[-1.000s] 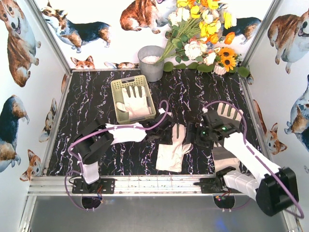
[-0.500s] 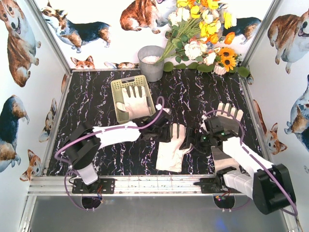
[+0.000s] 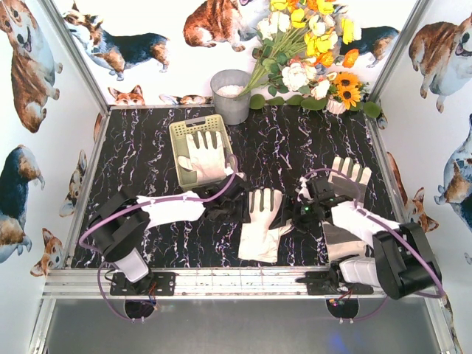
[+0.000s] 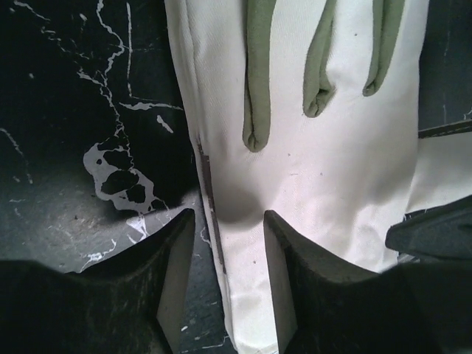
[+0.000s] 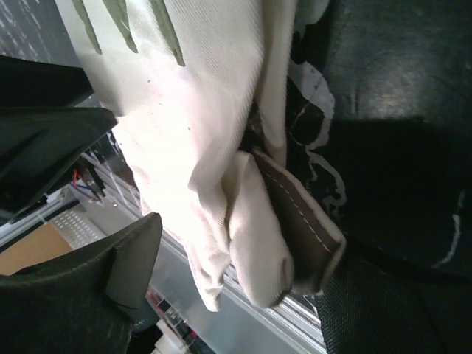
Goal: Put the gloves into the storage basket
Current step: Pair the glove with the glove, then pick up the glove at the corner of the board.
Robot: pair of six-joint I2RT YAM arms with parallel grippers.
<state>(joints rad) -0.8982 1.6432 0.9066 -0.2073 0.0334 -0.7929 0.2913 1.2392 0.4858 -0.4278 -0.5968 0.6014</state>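
Observation:
The pale yellow-green storage basket (image 3: 179,134) stands at the back left with one cream glove (image 3: 205,156) lying in it. A second glove (image 3: 262,230) lies flat at the table's middle, grey-striped fingers pointing away. My left gripper (image 3: 240,210) is open at its left edge; in the left wrist view the gripper (image 4: 226,230) straddles the glove's (image 4: 324,162) seam. My right gripper (image 3: 294,214) is open at its right edge; in the right wrist view the gripper (image 5: 243,284) has the glove's (image 5: 199,147) bunched fabric and brown-edged fold between wide jaws. A third glove (image 3: 349,174) lies at the right, partly under my right arm.
A grey metal bucket (image 3: 231,96) stands behind the basket. A bunch of artificial flowers (image 3: 310,51) fills the back right corner. Printed walls close in three sides. The metal rail (image 3: 236,280) runs along the near edge, just past the middle glove's cuff.
My left gripper has drawn back to the glove's left edge. My right gripper has moved left to the middle glove's right edge, uncovering more of the right-hand glove.

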